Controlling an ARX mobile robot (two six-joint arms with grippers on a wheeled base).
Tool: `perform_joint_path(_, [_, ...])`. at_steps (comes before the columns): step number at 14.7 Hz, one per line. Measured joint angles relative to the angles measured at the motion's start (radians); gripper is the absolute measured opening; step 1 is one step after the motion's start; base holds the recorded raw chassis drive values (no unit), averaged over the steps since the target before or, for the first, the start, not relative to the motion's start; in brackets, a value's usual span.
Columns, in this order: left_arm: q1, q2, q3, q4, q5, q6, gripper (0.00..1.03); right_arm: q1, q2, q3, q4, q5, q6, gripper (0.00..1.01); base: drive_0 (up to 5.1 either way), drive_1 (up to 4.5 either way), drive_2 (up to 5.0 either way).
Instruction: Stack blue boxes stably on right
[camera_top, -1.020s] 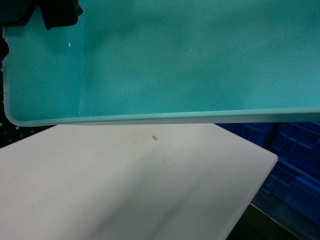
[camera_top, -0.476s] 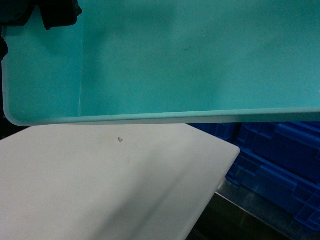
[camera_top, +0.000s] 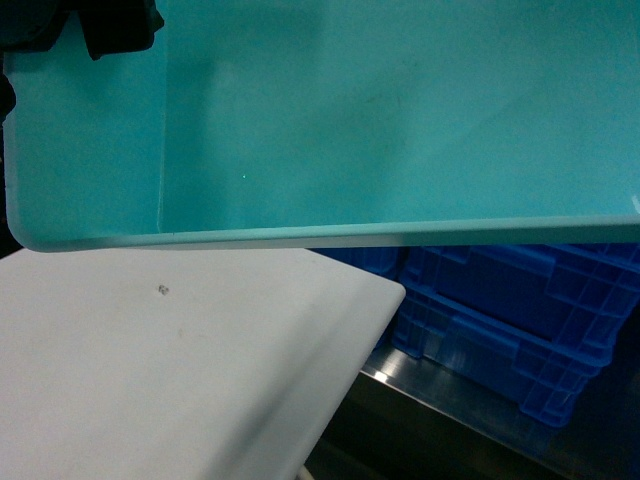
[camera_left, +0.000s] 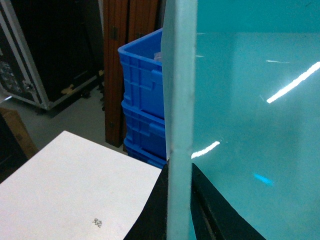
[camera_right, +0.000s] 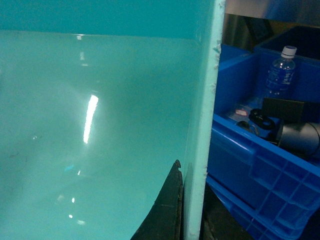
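The white table (camera_top: 180, 370) slid left in the head view, its corner and small speck (camera_top: 163, 290) shifting with it. More of the stacked blue crates (camera_top: 510, 320) came into sight on the right

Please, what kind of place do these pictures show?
Probably a storeroom or workshop, not a home: stacked blue crates beside a white table, a black equipment case on a bare floor, and a crate holding a bottle and gear.

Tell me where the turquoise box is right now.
The turquoise box fills the top of the head view, held up above the white table, with stacked ribbed blue crates below it on the right.
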Motion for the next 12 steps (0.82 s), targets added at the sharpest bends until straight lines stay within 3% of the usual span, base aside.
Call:
perform_joint_path(3, [0.0,0.0,0.0,0.0,0.0,0.0,0.08,0.0,0.0,0.0,0.0,0.0,0.0,0.02,-1.2,-1.16,-1.2])
perform_joint_path(12, [0.003,0.0,0.0,0.0,0.002,0.002,0.08,0.001,0.0,0.0,0.0,-0.002,0.0,0.02,3.9,-2.64,-2.6])
